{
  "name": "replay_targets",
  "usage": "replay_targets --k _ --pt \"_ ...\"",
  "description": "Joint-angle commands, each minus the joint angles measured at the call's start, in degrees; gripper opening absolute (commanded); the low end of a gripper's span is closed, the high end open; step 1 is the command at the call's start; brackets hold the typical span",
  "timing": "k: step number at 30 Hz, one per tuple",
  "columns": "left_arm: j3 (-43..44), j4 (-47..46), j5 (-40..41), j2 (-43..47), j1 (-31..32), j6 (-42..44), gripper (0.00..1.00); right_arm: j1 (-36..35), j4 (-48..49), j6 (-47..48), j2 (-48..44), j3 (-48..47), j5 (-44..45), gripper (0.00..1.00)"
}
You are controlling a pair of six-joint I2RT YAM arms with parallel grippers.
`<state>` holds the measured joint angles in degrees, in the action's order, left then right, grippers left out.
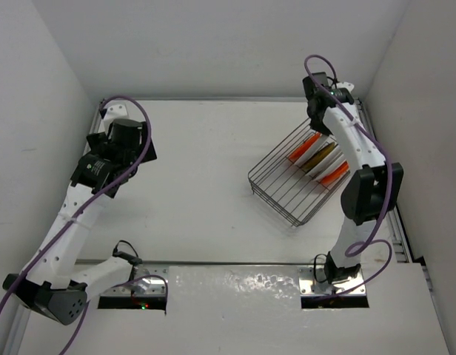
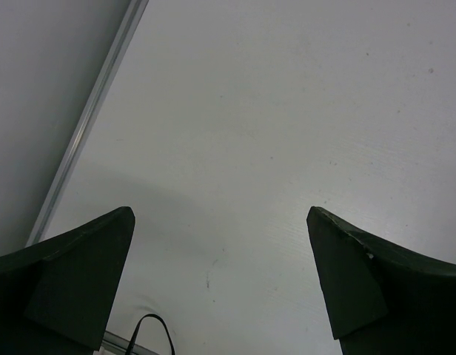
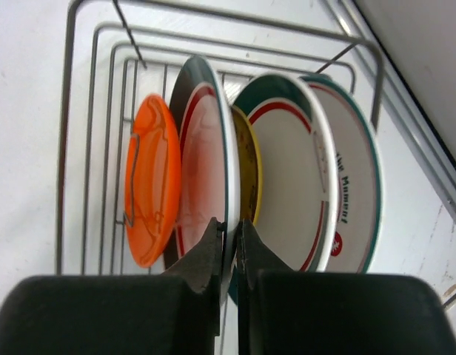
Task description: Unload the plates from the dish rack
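Across the white desk, the dish rack sits angled on the right-hand side, its far end close to the side rail. The right arm stretches out over it from the near edge, probably so the wrist can come down on the plates from above, where their rims stand free of the wires. The left arm is well apart at the far left, over bare desk; its wrist view shows nothing but the surface, and the left fingers are spread wide with nothing between them, so it looks parked out of the way. The plates stand on edge between the upright dividers, which keeps each rim separate enough to pinch. In the right wrist view a lettered white plate is at one end, then another green-rimmed plate, a yellow-olive plate, a white plate with a green and red ring, and an orange plate. The right fingers are drawn narrow on the near rim of the ringed white plate, apparently pinching it. That plate has not left its slot, so the unloading seems to be at the grasp, with a straight upward lift the likely need.
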<state>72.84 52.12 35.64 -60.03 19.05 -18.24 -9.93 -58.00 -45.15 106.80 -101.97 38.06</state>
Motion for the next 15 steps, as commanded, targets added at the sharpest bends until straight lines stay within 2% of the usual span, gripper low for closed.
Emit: replay_targets --k 1,5,8,13,15 --pt "2.30 -1.32 -0.83 -0.35 0.46 0.57 1.00 -0.52 -2.55 -1.00 -1.60 -6.48 3.24 0.00" --pt "6.60 -1.75 -4.16 -2.45 0.55 0.05 1.00 -0.44 -5.98 1.10 -3.96 -11.74 3.42 0.00" --pt "9.50 -3.24 -11.52 -3.69 0.55 -1.61 1.00 -0.52 -8.71 1.81 -6.16 -14.83 3.86 0.00" --pt "9.69 -9.56 -21.47 -4.39 0.55 -4.52 1.00 -0.44 -6.87 4.36 -10.47 -15.97 2.02 0.00" --pt "9.95 -12.55 -27.71 -5.27 0.55 -5.57 1.00 -0.52 -3.73 6.37 -13.01 -15.37 -2.96 0.00"
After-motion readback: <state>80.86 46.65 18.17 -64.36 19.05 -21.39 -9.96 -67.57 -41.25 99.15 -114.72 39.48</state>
